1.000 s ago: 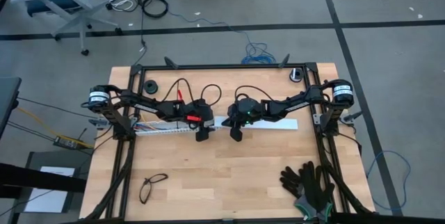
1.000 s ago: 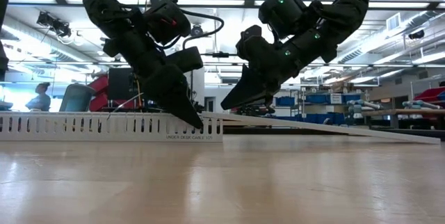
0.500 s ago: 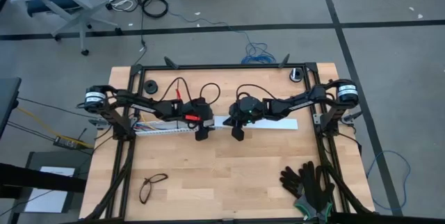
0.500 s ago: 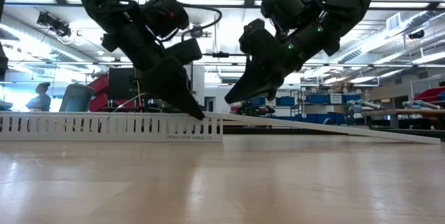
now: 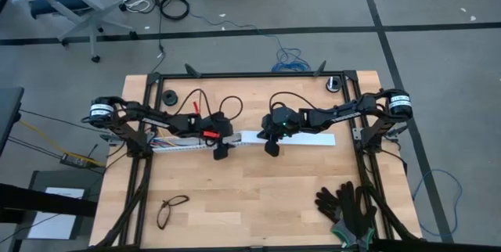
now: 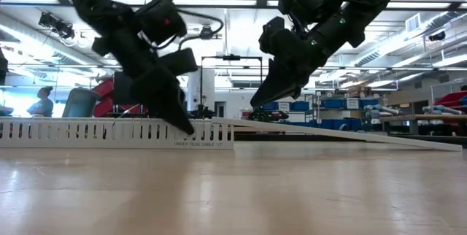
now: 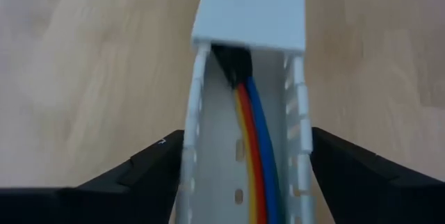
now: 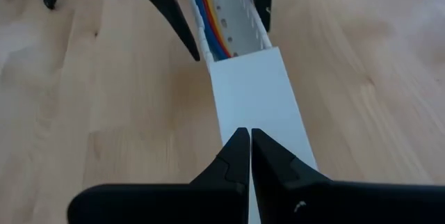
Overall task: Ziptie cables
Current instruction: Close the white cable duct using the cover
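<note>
1. High view: a pale wooden table point(image 5: 258, 197) carries a long white perforated plastic rail point(image 5: 184, 145) lying crosswise, with a flat white cover strip point(image 5: 313, 139) continuing toward the right side.
2. Left gripper point(image 5: 221, 152) sits at the middle of the table, over the open end of the rail where the cover begins.
3. Left wrist view shows its two dark fingers point(image 7: 139, 172) spread wide, one on each side of the slotted rail walls, apart from them and clamped on nothing.
4. Right gripper point(image 5: 272, 148) hangs just beside the left one, above the white cover.
5. Right wrist view shows its fingertips point(image 8: 236, 154) pressed together, their tip right over the cover's midline; whether it touches cannot be told.
6. Low view shows the cover strip raised at the rail end and sloping down to the tabletop away from it.
7. Thin coloured cables point(image 7: 254, 147), blue, red, orange and yellow, lie side by side inside the rail channel and run under the cover's edge with a black end.
8. A pair of dark spectacles point(image 5: 171, 208) lies near the front left, and black work gloves point(image 5: 347, 209) near the front right, well apart from the rail.
</note>
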You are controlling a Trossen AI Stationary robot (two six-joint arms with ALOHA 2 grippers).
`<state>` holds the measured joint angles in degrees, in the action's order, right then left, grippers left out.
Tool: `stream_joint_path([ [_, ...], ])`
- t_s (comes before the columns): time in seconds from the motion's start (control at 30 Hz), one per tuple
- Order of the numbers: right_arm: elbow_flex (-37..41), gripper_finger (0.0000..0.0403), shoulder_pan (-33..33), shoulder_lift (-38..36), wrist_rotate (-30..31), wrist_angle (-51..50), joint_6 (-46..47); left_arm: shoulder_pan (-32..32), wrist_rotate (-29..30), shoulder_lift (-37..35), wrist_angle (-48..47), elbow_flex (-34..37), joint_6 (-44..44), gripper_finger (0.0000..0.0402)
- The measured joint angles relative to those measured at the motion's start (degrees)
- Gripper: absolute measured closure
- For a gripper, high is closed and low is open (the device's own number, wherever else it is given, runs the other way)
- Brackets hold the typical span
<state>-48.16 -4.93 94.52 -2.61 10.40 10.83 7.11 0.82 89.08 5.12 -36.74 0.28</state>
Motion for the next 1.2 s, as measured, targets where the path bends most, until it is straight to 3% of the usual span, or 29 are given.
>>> stream_joint_path([
  [0.43,0.00,0.0403,-0.09,0.08,-0.01,-1.78,1.17,-0.04,-0.45,0.00,11.05,6.28,-3.77,0.0129],
  [0.7,-0.35,0.0403,-0.26,3.77,-1.72,0.21,2.26,-0.06,2.22,0.00,12.10,6.26,-3.44,0.0129],
  [1.2,-0.28,0.0403,-0.44,3.80,-2.85,3.22,2.10,-0.09,2.05,0.02,11.91,6.28,-3.46,0.0143],
])
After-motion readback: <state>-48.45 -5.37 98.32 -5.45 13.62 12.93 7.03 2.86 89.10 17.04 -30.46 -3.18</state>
